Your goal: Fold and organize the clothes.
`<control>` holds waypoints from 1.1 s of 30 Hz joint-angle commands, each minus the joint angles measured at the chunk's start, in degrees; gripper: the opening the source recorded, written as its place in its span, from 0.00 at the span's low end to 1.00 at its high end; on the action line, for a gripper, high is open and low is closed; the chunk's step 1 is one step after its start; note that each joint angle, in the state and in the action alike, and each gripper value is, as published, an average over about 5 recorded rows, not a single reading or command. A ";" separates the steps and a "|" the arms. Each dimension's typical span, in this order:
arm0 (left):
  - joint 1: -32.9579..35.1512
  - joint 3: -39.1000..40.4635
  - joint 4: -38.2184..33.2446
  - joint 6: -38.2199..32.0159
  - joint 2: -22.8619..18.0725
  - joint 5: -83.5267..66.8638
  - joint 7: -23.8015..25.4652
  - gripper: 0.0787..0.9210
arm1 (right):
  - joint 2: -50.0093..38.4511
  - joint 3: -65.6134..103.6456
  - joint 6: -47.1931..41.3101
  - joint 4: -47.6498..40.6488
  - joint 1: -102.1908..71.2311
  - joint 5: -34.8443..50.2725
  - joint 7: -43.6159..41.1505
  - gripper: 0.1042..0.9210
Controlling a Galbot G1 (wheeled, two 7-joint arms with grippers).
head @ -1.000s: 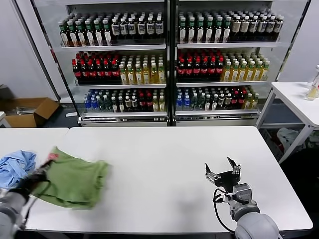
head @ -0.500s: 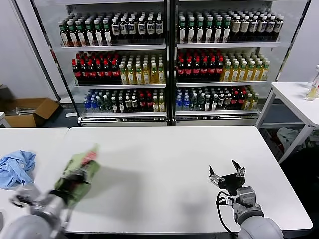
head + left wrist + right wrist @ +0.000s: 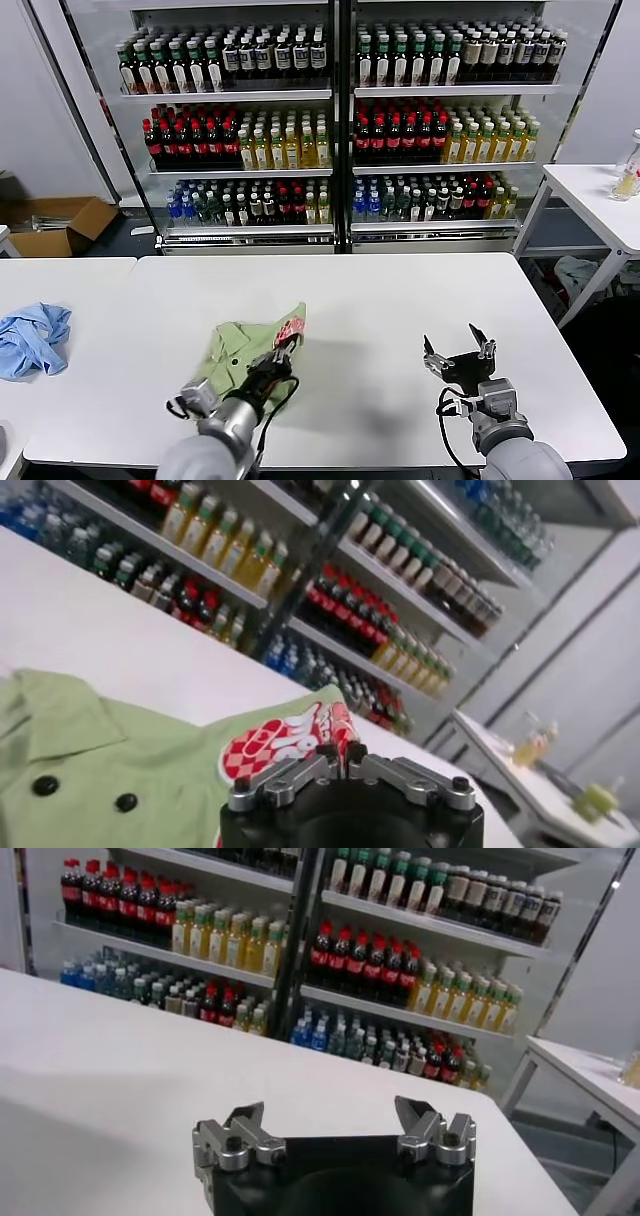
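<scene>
Green polo point(image 3: 240, 352), collar and checkered logo up, bunched on desk point(image 3: 380, 300), clenched in left gripper point(image 3: 283, 352); right gripper point(image 3: 458, 350) released.

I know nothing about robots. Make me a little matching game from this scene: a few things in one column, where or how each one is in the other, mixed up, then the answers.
Things:
1. green shirt
2. blue cloth
3. left claw
4. right claw

States:
A. open, holding nothing, over bare table
B. crumpled at the far left on the neighbouring table
C. shut on fabric by the red checkered print
D. bunched near the table's front edge, held at one end

Pairs: 1-D, 2-B, 3-C, 4-A
</scene>
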 commanded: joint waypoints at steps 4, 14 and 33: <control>-11.60 3.05 11.92 -4.81 -8.90 4.21 -1.47 0.12 | 0.00 0.16 -0.07 0.00 0.32 -0.05 -0.08 0.88; -1.71 -3.91 -2.42 -6.88 3.15 9.22 10.60 0.46 | 0.81 -4.03 -0.12 -2.27 4.64 0.09 -0.31 0.88; 11.59 -18.95 -3.03 -13.39 7.21 28.97 13.11 0.88 | 9.44 -27.57 -1.82 -22.73 24.70 23.58 5.69 0.88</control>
